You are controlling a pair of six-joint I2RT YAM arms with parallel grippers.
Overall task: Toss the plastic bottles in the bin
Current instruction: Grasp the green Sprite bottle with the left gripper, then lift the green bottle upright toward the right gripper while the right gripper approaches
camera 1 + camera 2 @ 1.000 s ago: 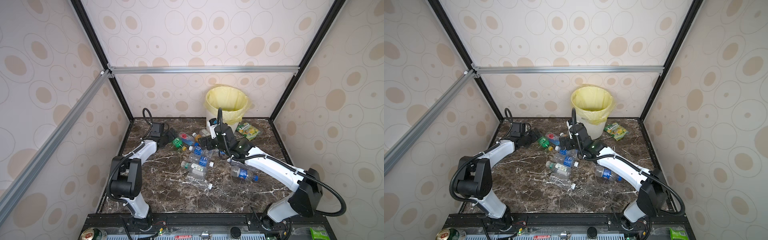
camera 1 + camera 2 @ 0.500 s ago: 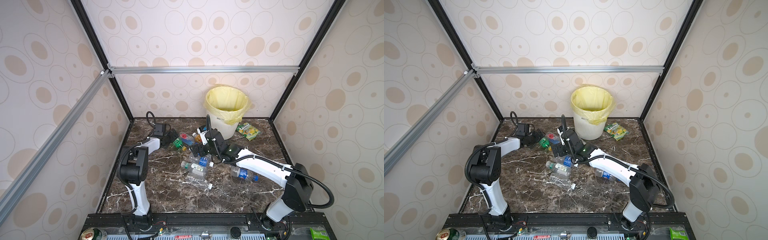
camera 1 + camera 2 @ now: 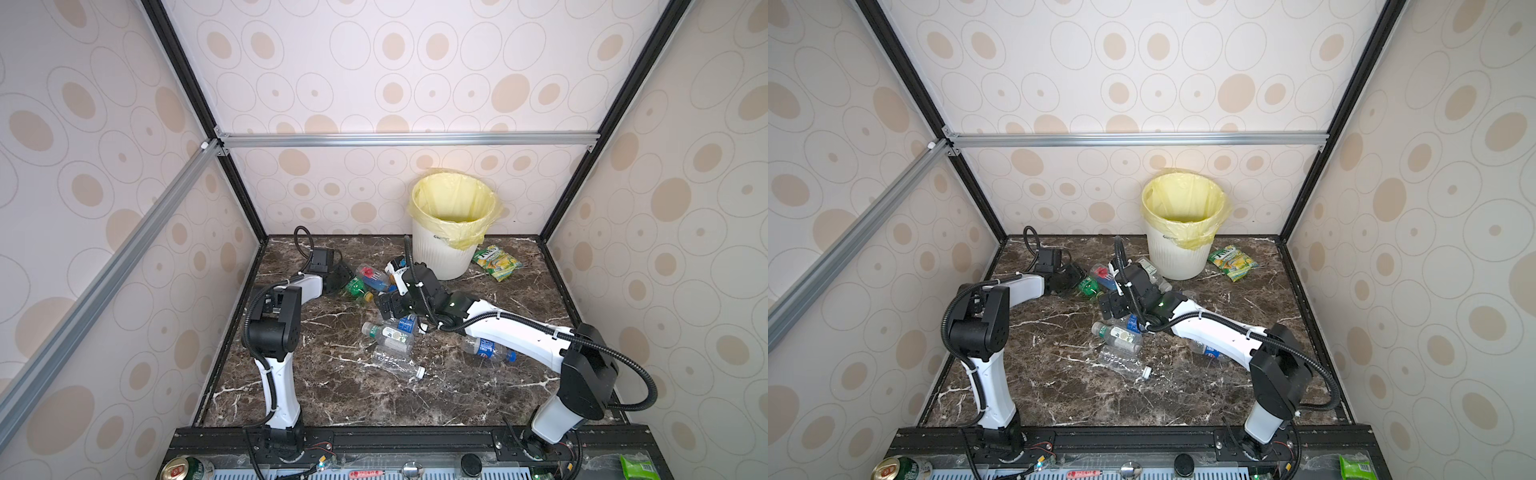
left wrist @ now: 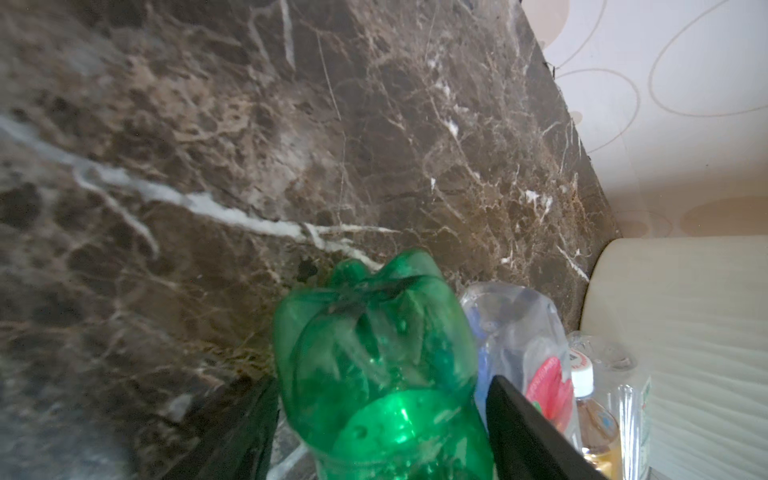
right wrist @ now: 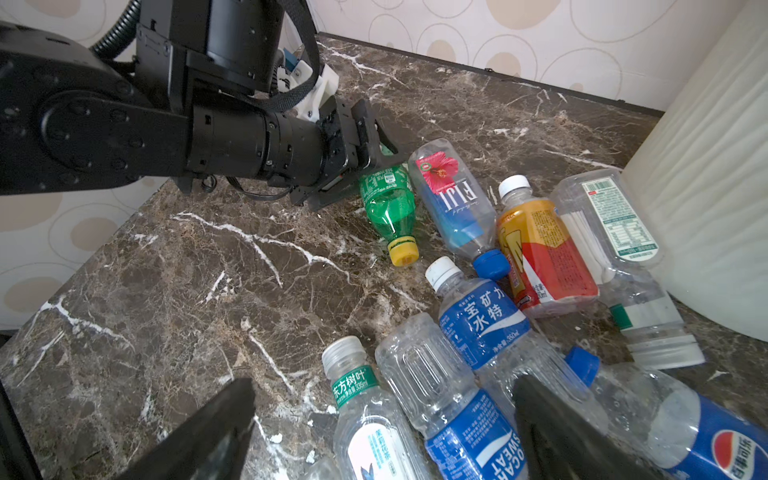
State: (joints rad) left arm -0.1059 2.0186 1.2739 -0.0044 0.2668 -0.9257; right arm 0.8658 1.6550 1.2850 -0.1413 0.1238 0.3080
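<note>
Green bottle (image 4: 374, 324) lay between the jaws of my left gripper (image 4: 382, 384), whether clamped I couldn't tell; my right gripper (image 5: 384, 384) hung apart over a Pocari Sweat bottle (image 5: 469, 436).

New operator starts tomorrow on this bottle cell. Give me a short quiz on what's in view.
1. True or false: the snack packet lies inside the bin.
2. Which bottle sits between the jaws of the left gripper? A the orange one, B the green bottle, C the Fiji one.
3. What colour is the green bottle's cap?
Key: 1 false, it lies beside the bin; 2 B; 3 yellow.
</note>
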